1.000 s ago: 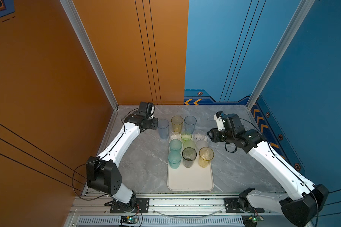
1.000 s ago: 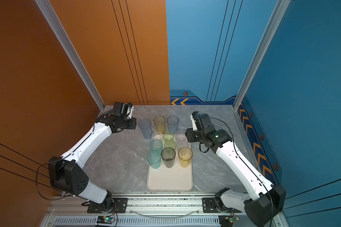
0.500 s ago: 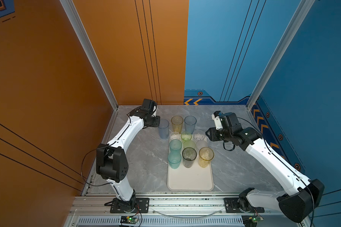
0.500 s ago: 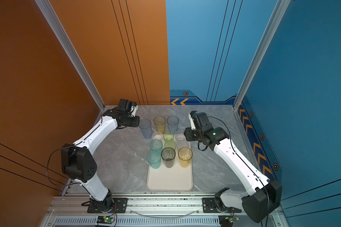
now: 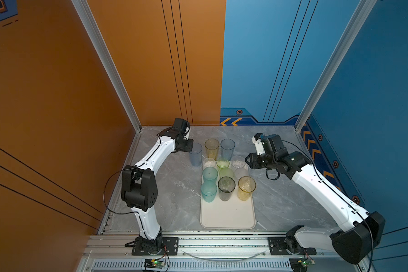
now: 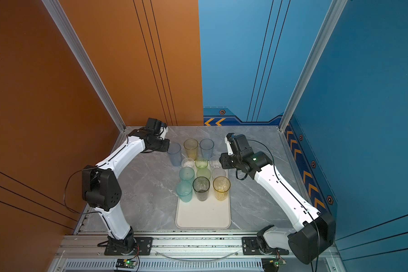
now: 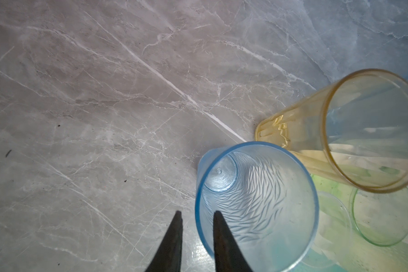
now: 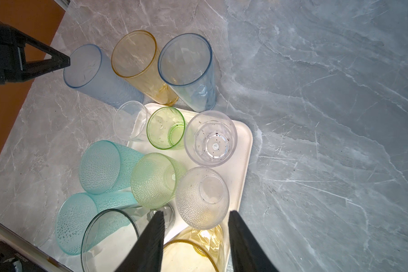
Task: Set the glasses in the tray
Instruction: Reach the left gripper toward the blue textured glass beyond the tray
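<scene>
We see left gripper jaws apart, straddling frosted pale blue tumbler rim, just off tray. Right gripper apart, empty, by dimpled clear tumbler. Finger-to-wall contact unclear to us.

Here we go: we count twelve translucent plastic tumblers in all. By tint we make it two yellow tumblers, two pale blue tumblers, two teal dimpled tumblers, two green tumblers, three clear tumblers and just one smoky grey tumbler. We spot a single flat cream-white rectangular tray. And we tally two black two-fingered grippers, the left gripper and the right gripper.
</scene>
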